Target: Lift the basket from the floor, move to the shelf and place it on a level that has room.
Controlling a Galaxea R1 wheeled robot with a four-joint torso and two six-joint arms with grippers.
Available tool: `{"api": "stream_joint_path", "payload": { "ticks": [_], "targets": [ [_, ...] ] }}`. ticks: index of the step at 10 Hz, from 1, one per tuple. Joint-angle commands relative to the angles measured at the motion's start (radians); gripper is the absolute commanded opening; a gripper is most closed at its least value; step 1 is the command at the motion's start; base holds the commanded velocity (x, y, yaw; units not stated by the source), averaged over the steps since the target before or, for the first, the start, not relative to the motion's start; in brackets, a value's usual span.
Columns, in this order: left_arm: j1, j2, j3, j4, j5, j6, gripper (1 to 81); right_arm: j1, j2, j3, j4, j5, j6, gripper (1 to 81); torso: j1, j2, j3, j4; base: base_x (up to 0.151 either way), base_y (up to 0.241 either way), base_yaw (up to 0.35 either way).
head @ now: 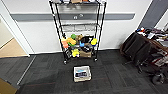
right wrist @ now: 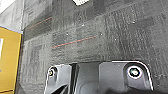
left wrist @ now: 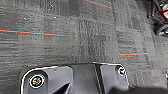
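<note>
The basket [head: 82, 73], beige with a white lining and something dark inside, sits on the dark grey carpet floor [head: 45, 72] just in front of the shelf [head: 57, 30]. The shelf is a tall black wire rack on small wheels against the white wall. Its middle level [head: 79, 25] is a bare silvery grid. The tiers below it hold yellow, orange and green clutter [head: 75, 42]. Both wrist cameras look down on the floor [left wrist: 75, 37] [right wrist: 112, 37]. A pale corner that may be the basket [right wrist: 81, 2] peeks in at the edge of the right wrist view.
Dark seating piled with clutter [head: 147, 50] stands at the right. An open doorway with a wooden floor [head: 10, 47] lies at the left. A brown box [head: 6, 87] sits near the bottom left, and a yellow one [right wrist: 8, 60] shows in the right wrist view. Orange lines [left wrist: 35, 33] cross the carpet.
</note>
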Motion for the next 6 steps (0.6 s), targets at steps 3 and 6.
{"api": "stream_joint_path", "payload": {
  "ticks": [3, 6],
  "targets": [
    [-0.045, -0.022, 0.016, 0.0, 0.044, 0.0, 81.1, 0.048, -0.028, 0.017, 0.004, -0.049, 0.0, 81.1, -0.001, -0.001, 0.0, 0.0, 0.167, 0.0, 0.0],
    [-0.045, -0.022, 0.016, 0.0, 0.044, 0.0, 81.1, 0.048, -0.028, 0.017, 0.003, -0.049, 0.0, 81.1, -0.001, -0.001, 0.0, 0.0, 0.167, 0.0, 0.0]
  ]
}}
